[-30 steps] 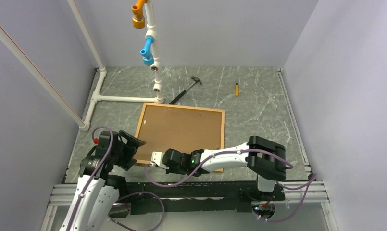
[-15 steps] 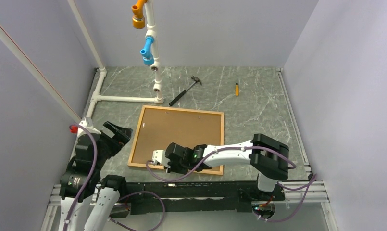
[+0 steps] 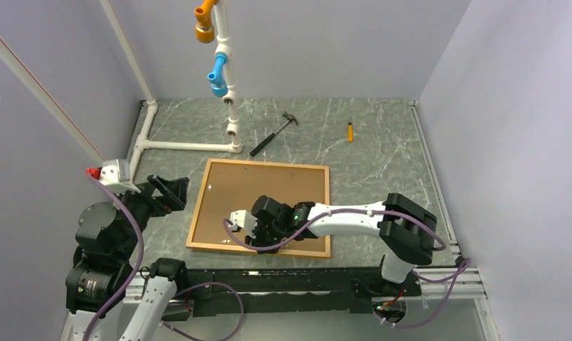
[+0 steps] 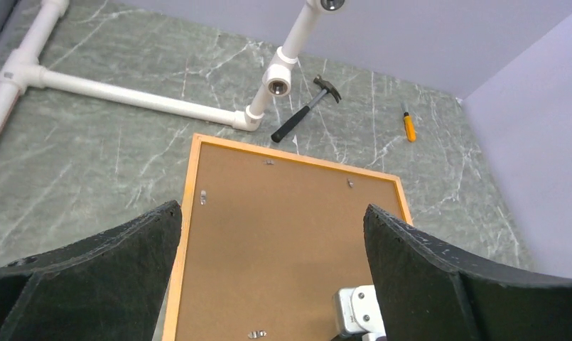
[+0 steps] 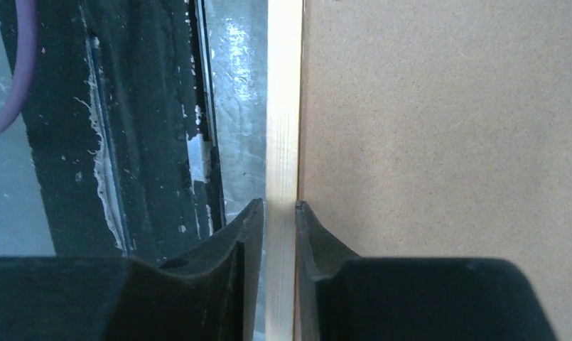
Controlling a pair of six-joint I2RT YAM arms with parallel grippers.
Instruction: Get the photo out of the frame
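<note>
Overhead and both wrist views share the frame point(image 3: 268, 164).

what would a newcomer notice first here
An orange frame lies face down mid-table, the photo's brown board back up. The right end effector straddles its near rail, while the left end effector hangs wide open at the left. Behind stands a white pipe structure with orange and blue fittings.
</note>
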